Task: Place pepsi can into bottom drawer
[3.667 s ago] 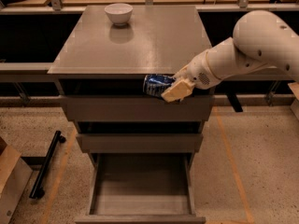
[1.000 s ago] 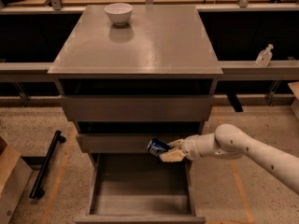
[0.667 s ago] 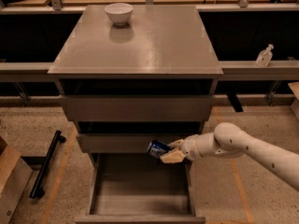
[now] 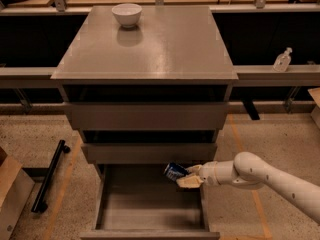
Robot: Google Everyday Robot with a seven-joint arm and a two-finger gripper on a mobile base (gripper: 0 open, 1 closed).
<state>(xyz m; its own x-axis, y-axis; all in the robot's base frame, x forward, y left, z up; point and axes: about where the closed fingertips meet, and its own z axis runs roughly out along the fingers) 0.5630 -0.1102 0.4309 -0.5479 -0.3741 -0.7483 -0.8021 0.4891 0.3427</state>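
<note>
The pepsi can (image 4: 174,172), dark blue with white markings, is held tilted in my gripper (image 4: 187,177) at the end of the white arm reaching in from the right. The gripper is shut on the can and holds it over the back right part of the open bottom drawer (image 4: 150,231), just below the middle drawer's front. The bottom drawer is pulled out toward me and its grey floor shows nothing lying in it.
A white bowl (image 4: 126,14) stands on the cabinet top (image 4: 165,49) at the back left. A clear bottle (image 4: 282,60) stands on the ledge at right. A black bar (image 4: 49,176) lies on the floor left of the cabinet, with a cardboard box (image 4: 10,194) beside it.
Since 3.7 s ago the arm has come down from the top drawer's level to just over the open bottom drawer, carrying the can. In the last second it has moved a little lower.
</note>
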